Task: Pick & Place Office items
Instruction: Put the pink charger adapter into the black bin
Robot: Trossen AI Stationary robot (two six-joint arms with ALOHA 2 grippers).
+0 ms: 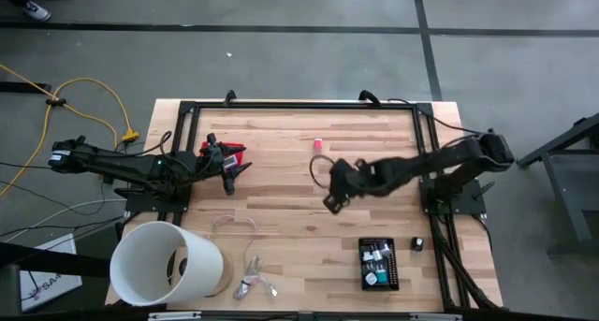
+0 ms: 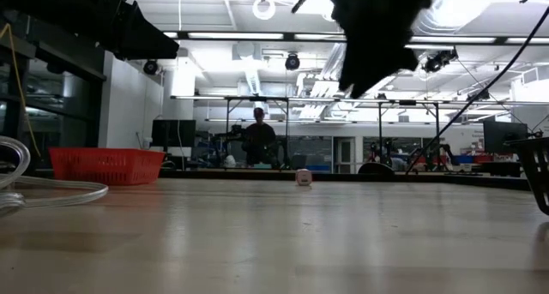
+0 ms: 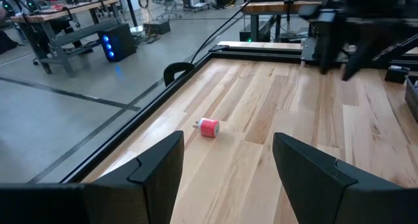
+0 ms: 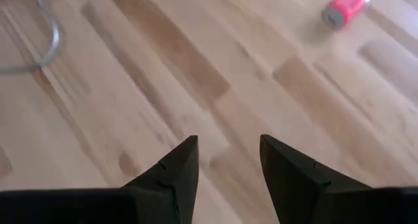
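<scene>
A small pink piece [image 1: 318, 144] lies on its side on the wooden table, toward the far edge; it also shows in the left wrist view [image 3: 208, 127], the right wrist view [image 4: 345, 7] and the low view [image 2: 303, 177]. Several small pieces sit in a black tray [image 1: 379, 263] at the near right, with a small black piece [image 1: 417, 244] beside it. My right gripper [image 1: 332, 201] [image 4: 228, 142] hangs open and empty above the table's middle, nearer than the pink piece. My left gripper [image 1: 234, 171] [image 3: 228, 142] is open and empty at the left, pointing toward the pink piece.
A big white tub [image 1: 164, 263] stands upright at the near left corner. A pale wire loop [image 1: 234, 226] and a silvery clump [image 1: 253, 284] lie beside it. A red basket [image 1: 229, 153] [image 2: 107, 165] sits by my left gripper. A black frame [image 1: 309, 106] edges the table.
</scene>
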